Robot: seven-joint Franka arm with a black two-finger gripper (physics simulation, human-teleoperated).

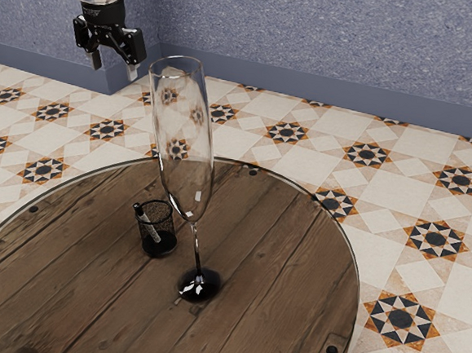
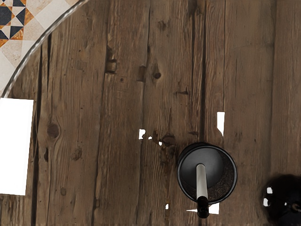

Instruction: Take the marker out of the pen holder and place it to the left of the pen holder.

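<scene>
High at the exterior view's upper left, the black gripper (image 1: 115, 65) hangs above table level with its two fingers spread apart and nothing between them. The black mesh pen holder (image 1: 157, 244) stands upright on the round wooden table (image 1: 89, 275). Inside it leans the marker (image 1: 148, 224), its dark cap end rising past the rim. From above, in the wrist view, appears the round pen holder (image 2: 217, 164), with the marker (image 2: 201, 181) tilted across its opening and the dark end over the rim.
A tall clear glass (image 1: 182, 139) stands right beside the pen holder, on a dark round foot (image 1: 200, 285). That black foot (image 2: 284, 202) is partly visible in the wrist view. A white patch (image 2: 15, 146) lies near the table's curved edge (image 2: 35, 40).
</scene>
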